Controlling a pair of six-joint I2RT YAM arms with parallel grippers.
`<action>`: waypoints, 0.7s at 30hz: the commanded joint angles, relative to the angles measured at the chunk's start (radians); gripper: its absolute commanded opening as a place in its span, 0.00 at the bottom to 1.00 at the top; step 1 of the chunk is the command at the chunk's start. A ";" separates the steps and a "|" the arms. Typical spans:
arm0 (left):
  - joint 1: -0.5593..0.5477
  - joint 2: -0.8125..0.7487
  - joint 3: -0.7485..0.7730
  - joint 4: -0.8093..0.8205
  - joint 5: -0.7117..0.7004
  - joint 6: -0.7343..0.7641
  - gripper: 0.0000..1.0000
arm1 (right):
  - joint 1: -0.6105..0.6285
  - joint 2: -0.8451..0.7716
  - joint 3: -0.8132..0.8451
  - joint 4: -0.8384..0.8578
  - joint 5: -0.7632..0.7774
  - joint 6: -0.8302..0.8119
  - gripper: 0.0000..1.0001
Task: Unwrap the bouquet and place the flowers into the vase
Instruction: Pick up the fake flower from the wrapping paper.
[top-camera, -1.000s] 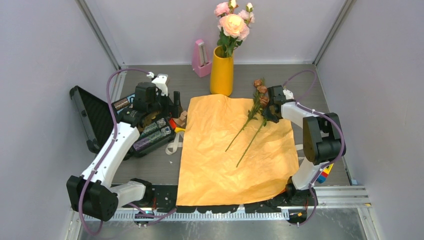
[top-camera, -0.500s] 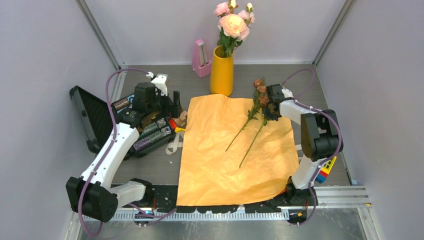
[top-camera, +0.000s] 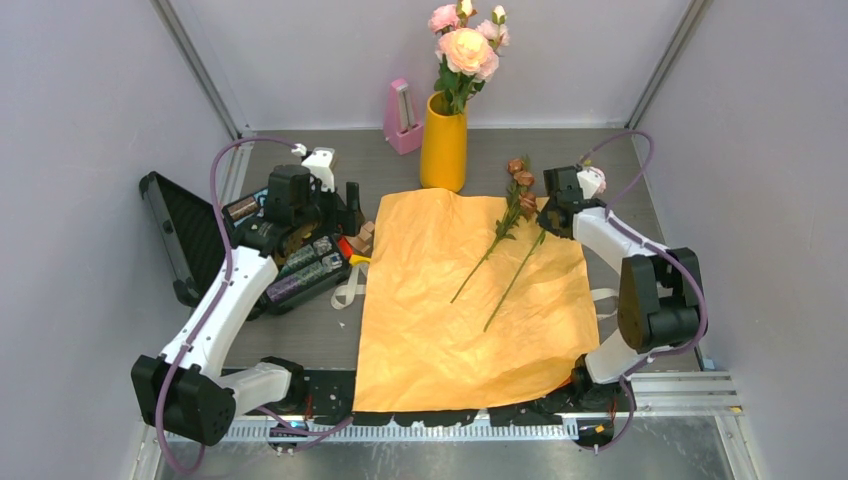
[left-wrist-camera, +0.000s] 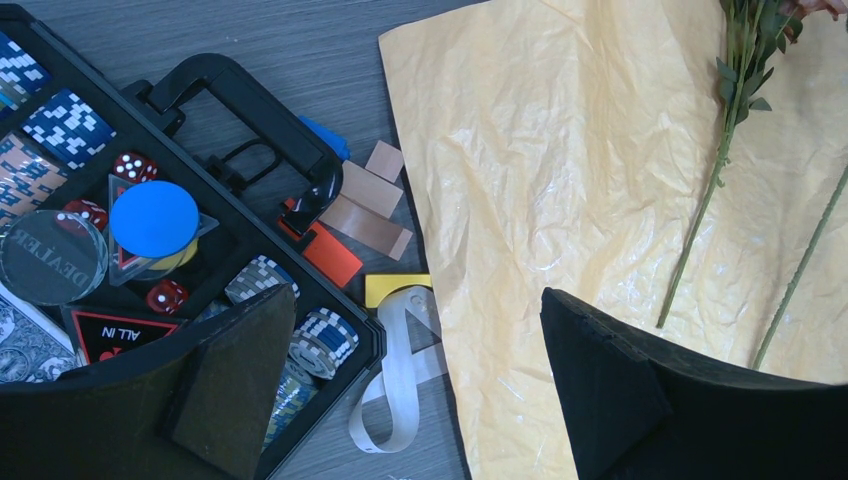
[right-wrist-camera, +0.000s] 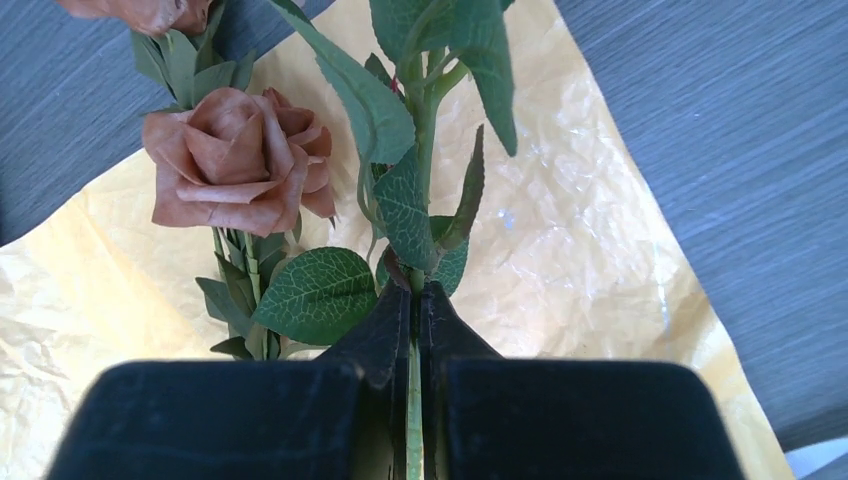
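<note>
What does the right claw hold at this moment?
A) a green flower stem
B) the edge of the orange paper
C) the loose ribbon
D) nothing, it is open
A: the right wrist view shows the right claw pinched shut on a thin flower stem, with leaves just above its tips.

This is a robotics lab test cell. Pale panels (top-camera: 90, 120) wall a grey bench (top-camera: 310, 335) on three sides, and metal struts (top-camera: 200, 72) rise at its far corners. The left arm (top-camera: 225, 300) and right arm (top-camera: 610, 235) are bolted to an aluminium rail (top-camera: 680, 385) at its near edge. The props are mismatched: a vase (top-camera: 443, 150), a metronome (top-camera: 402, 118) and a poker-chip case (top-camera: 305, 272).
</note>
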 joint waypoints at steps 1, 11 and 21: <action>-0.006 -0.029 -0.001 0.037 0.008 0.003 0.95 | -0.004 -0.113 -0.035 0.036 0.068 -0.010 0.00; -0.008 -0.036 -0.003 0.045 0.013 0.003 0.96 | -0.004 -0.327 -0.156 0.179 0.035 -0.082 0.00; -0.009 -0.035 -0.004 0.046 0.018 0.005 0.96 | -0.004 -0.558 -0.240 0.294 -0.081 -0.201 0.00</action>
